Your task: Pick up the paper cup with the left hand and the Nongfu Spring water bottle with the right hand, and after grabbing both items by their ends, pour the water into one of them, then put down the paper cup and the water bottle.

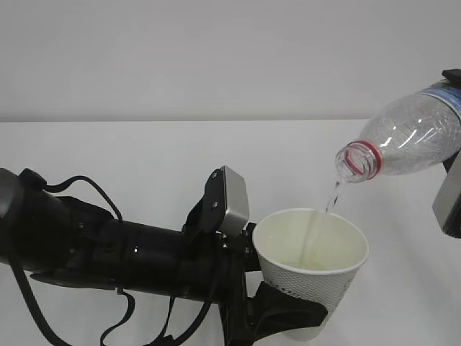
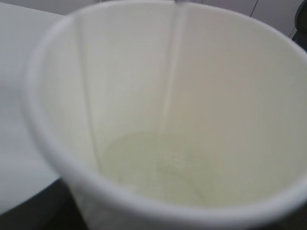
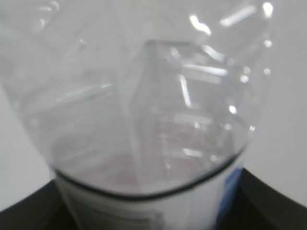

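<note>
Table (image 1: 108,151) is lying white beneath. Left hand (image 1: 288,317) is reaching in from the left, fingers clamping the paper cup (image 1: 317,277) at its lower end, cup upright. Right hand (image 1: 452,187) is holding the Nongfu Spring water bottle (image 1: 410,137) tilted, neck down above the cup; finger grip hidden. Water (image 1: 333,193) is trickling into the cup, pooling at the bottom (image 2: 153,163).

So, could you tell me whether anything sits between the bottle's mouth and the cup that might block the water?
Nothing visible does. The bottle is tilted with its open mouth above the cup's far rim, and a thin stream of water falls through open air straight into the cup, where a little has pooled at the bottom.
</note>
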`<state>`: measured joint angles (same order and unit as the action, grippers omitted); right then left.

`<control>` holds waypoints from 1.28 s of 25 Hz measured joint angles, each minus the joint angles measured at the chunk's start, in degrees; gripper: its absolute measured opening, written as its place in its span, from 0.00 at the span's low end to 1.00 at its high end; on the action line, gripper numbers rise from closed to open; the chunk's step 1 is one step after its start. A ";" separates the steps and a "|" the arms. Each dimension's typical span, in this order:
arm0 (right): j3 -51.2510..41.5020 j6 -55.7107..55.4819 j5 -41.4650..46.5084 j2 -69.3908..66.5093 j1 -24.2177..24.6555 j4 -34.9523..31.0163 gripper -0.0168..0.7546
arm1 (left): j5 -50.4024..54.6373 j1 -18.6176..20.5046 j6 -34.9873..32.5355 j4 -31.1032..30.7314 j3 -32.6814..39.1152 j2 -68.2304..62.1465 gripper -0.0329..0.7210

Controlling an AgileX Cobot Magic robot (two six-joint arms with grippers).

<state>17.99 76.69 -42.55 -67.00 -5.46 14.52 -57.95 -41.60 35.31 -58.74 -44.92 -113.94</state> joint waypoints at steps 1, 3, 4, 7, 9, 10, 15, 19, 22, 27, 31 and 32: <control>0.00 0.08 -0.10 0.00 0.00 -0.11 0.67 | 0.00 0.00 0.00 0.04 0.00 0.00 0.73; 0.00 0.15 -0.23 0.00 0.00 -0.32 0.67 | 0.00 0.00 0.00 0.04 0.00 0.00 0.73; 0.00 0.23 -0.34 0.00 0.00 -0.42 0.67 | 0.03 0.00 0.00 0.04 0.00 0.00 0.73; 0.00 0.23 -0.34 0.00 0.00 -0.55 0.67 | 0.03 0.00 0.00 0.04 0.00 0.00 0.73; 0.00 0.30 -0.34 0.00 0.00 -0.55 0.67 | 0.12 0.00 0.00 0.04 0.00 0.00 0.73; 0.00 0.30 -0.34 0.00 0.00 -0.55 0.67 | 0.12 0.00 0.00 0.04 0.00 0.00 0.73; 0.00 0.51 -0.42 0.00 0.00 -0.55 0.67 | 0.12 0.00 0.00 0.04 0.00 0.00 0.73; 0.00 0.51 -0.42 0.00 0.00 -0.55 0.67 | 0.12 0.00 0.00 0.04 0.00 0.00 0.73; 0.00 0.51 -0.42 0.00 0.00 -0.55 0.67 | 0.12 0.00 0.00 0.04 0.00 0.00 0.73; 0.00 0.65 -0.42 0.00 0.00 -0.55 0.67 | 0.23 0.00 0.00 0.13 0.00 0.00 0.73; 0.00 0.72 -0.42 0.00 0.00 -0.55 0.67 | 0.23 0.00 0.00 0.13 0.00 0.00 0.73; 0.00 0.79 -0.42 0.00 0.00 -0.65 0.67 | 0.23 0.00 0.00 0.13 0.00 0.00 0.73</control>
<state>17.99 77.49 -42.97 -67.00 -5.46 13.87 -57.72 -41.60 35.31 -58.62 -44.92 -113.94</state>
